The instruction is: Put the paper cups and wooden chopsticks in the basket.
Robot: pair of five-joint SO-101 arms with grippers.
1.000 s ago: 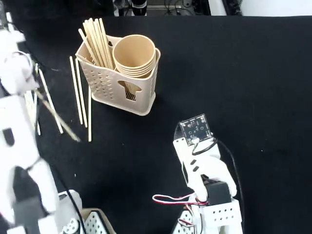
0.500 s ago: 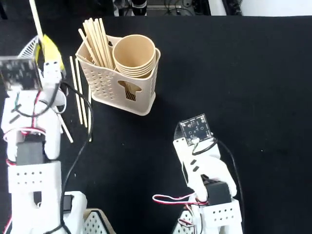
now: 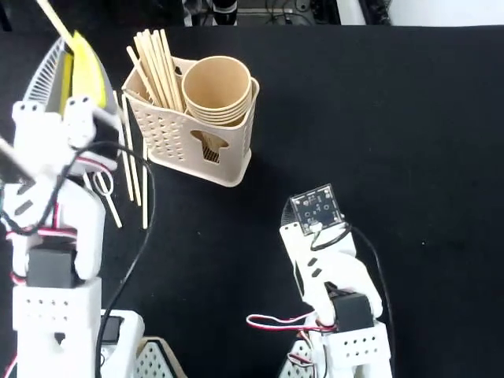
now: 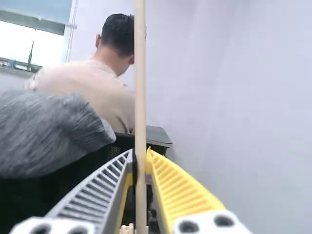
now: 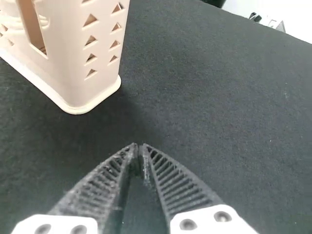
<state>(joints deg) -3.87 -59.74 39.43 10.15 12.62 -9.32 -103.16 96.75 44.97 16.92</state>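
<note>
While left tool (image 4: 139, 157) pinches chopstick (image 4: 140, 73), basket (image 3: 169, 132) holds cups (image 3: 217, 88)

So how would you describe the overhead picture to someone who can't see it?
The left claw grips one wooden chopstick beside a basket holding stacked paper cups and chopsticks. Loose chopsticks lie on the black table between them.

Left claw (image 4: 140, 152) tight on one wooden chopstick (image 4: 140, 73), pale wall (image 4: 234, 97) behind.
</note>
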